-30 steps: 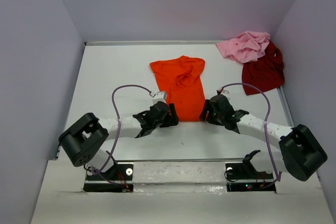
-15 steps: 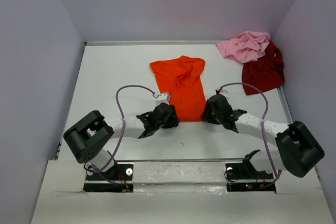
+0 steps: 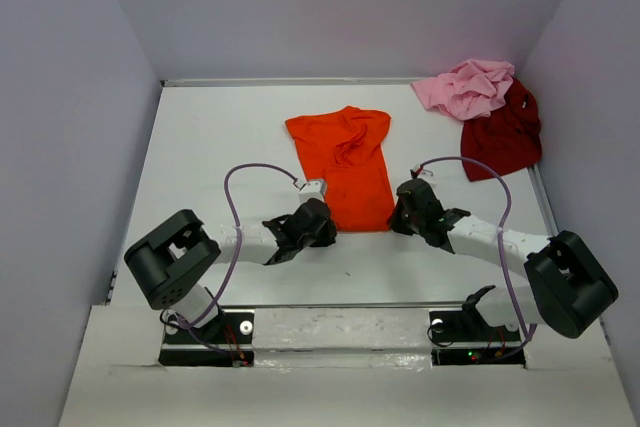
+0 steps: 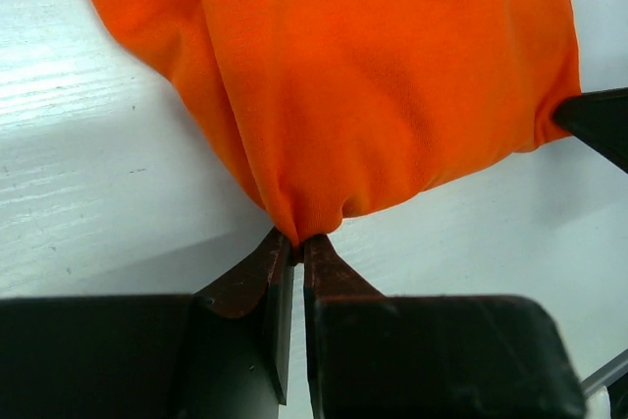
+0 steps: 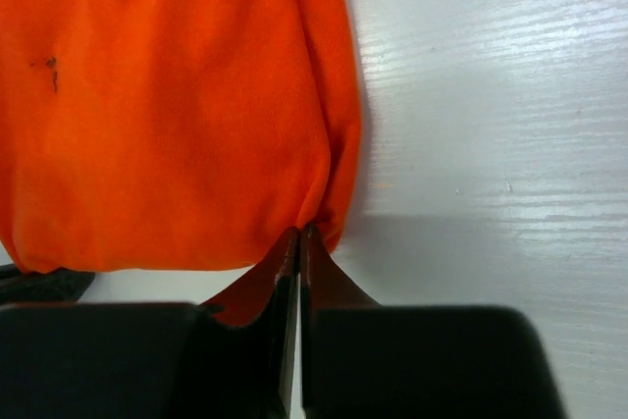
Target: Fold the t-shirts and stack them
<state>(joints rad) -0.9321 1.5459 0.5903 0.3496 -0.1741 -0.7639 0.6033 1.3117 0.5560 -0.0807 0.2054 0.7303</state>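
The left gripper and the right gripper are each pinched shut on a near corner of the orange t-shirt, which lies lengthwise in the middle of the white table. Each bite takes only a small tuck of hem at the very fingertips. On a lift the cloth may slip out, or one layer may come up alone and the fold go crooked. The shirt is soft, matte knit, narrowed to a long strip and rumpled at its far end. The pink t-shirt lies crumpled in the far right corner, touching the dark red t-shirt, which lies limp beside it.
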